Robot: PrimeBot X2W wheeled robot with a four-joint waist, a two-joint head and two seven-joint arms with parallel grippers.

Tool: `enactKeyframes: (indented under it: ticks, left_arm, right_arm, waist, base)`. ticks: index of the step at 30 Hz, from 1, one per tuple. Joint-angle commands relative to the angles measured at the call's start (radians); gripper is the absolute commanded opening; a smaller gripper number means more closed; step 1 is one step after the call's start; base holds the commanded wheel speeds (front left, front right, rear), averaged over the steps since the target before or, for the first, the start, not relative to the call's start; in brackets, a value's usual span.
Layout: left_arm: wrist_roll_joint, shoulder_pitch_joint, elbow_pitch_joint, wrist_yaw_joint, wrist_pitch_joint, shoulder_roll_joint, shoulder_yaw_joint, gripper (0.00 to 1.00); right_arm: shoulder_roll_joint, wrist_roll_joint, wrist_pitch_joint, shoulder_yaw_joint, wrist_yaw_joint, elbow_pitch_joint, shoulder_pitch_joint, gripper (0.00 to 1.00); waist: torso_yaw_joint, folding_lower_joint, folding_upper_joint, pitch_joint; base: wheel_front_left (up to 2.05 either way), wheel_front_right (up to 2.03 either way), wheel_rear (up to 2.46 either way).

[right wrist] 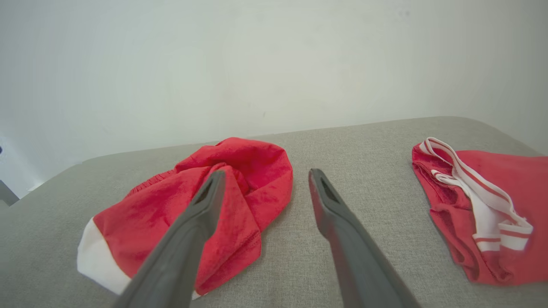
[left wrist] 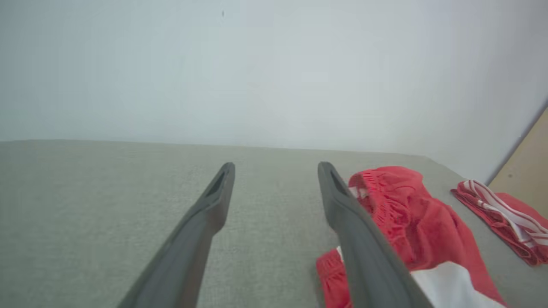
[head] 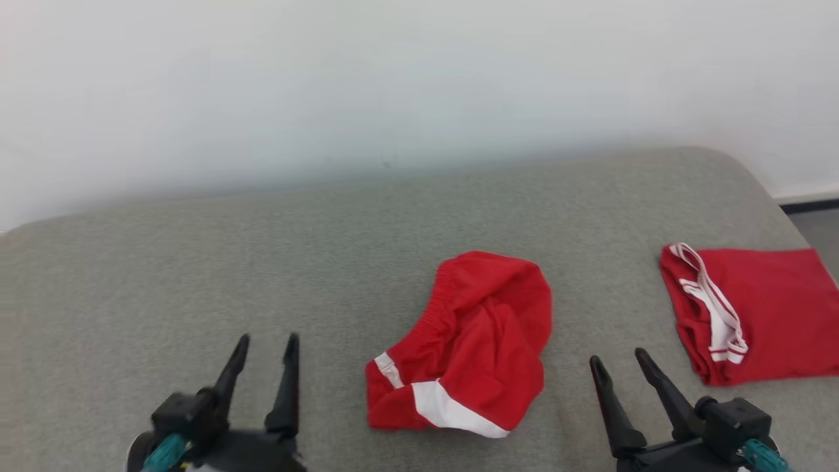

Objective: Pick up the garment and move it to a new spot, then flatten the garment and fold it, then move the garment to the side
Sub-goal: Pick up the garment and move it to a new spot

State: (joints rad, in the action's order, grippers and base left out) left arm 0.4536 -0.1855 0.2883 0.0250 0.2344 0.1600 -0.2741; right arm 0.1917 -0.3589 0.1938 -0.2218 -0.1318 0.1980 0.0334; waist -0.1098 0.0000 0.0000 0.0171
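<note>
Grey fabric surface backed by a plain white wall. Near the middle front, a crumpled red garment with white bands, lying loose, gripped by nothing. Well to its right, near the surface's right edge, a second red garment, folded flat, striped white trim on top. Left gripper left of the crumpled piece, jaws wide apart and empty. Right gripper between the two garments, jaws likewise spread and empty. Broad bare cloth to the left. From the head, a dark baseboard past the rounded right corner. From the left wrist, a tan panel there. From the right wrist, the surface's rounded left corner.
</note>
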Motion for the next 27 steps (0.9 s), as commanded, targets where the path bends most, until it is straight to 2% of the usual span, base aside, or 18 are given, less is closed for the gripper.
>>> enactKeyframes:
  ticks: [1,5,11,19,27]
  left_arm:
    - [-0.014,0.030,-0.004,-0.006,0.010,0.008,0.009,1.00]
    - [-0.028,0.110,-0.019,-0.020,0.029,0.037,0.055,1.00]
    - [-0.063,0.222,-0.080,-0.026,0.030,0.032,0.149,1.00]
    - [-0.141,0.331,-0.131,0.032,0.031,0.011,0.201,1.00]
    - [-0.170,0.350,-0.130,0.070,0.031,-0.018,0.245,1.00]
  right_arm:
    - [-0.003,0.009,0.000,0.012,0.003,-0.006,-0.018,1.00]
    - [-0.010,0.021,-0.003,0.053,0.003,-0.011,-0.043,1.00]
    - [-0.017,0.033,-0.003,0.101,0.003,-0.010,-0.082,1.00]
    - [-0.028,0.042,-0.005,0.147,0.003,-0.004,-0.157,1.00]
    - [-0.038,0.049,-0.011,0.155,0.003,-0.020,-0.180,1.00]
  waist:
    - [0.067,0.0000,0.0000,0.043]
    - [0.089,0.0000,0.0000,0.056]
    - [0.102,0.0000,0.0000,0.067]
    - [0.098,0.0000,0.0000,0.071]
    - [0.084,0.0000,0.0000,0.069]
  base:
    - [0.00,0.00,0.00]
    - [0.00,0.00,0.00]
    - [0.00,0.00,0.00]
    - [0.00,0.00,0.00]
    - [0.00,0.00,0.00]
